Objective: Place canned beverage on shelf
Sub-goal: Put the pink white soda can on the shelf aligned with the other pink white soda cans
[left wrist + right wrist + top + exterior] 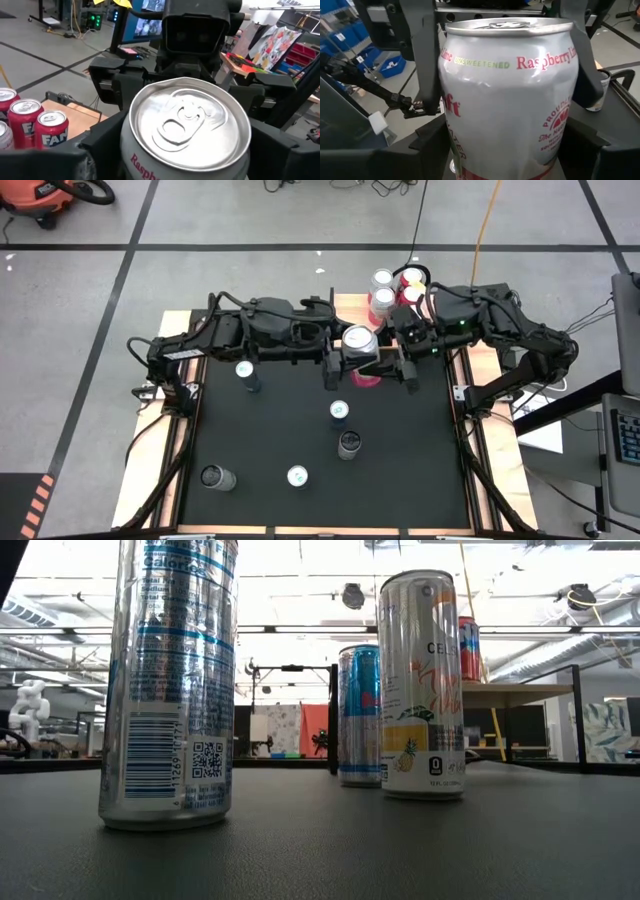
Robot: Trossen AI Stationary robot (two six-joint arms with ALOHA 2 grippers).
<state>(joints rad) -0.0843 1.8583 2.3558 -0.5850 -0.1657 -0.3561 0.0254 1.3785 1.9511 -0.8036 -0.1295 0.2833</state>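
High view, left to right. Left arm comes in from 9 o'clock across the far side of the counter (420,460). The left claw (340,358) sits at the silver can (360,340); cannot tell if it actually grips. The can is upright and lifted, at about 12 o'clock on the black mat, just on the near side of the shelf (345,305).

Right claw (392,360), coming from 3 o'clock, is closed on the same can from the other side, so the can sits between the two claws. In the right wrist view the label reads "Raspberry Lime" (510,100). In the left wrist view the top (189,122) is sealed, tab flat.

On the shelf, red cans (383,280) stand clustered toward its 1 o'clock end, well clear of the held can.

Loose cans on the mat, all upright:
- one at 10 o'clock (247,373)
- one at 7 o'clock (217,477)
- one at 6 o'clock (297,476)
- two near centre, close together (339,413)
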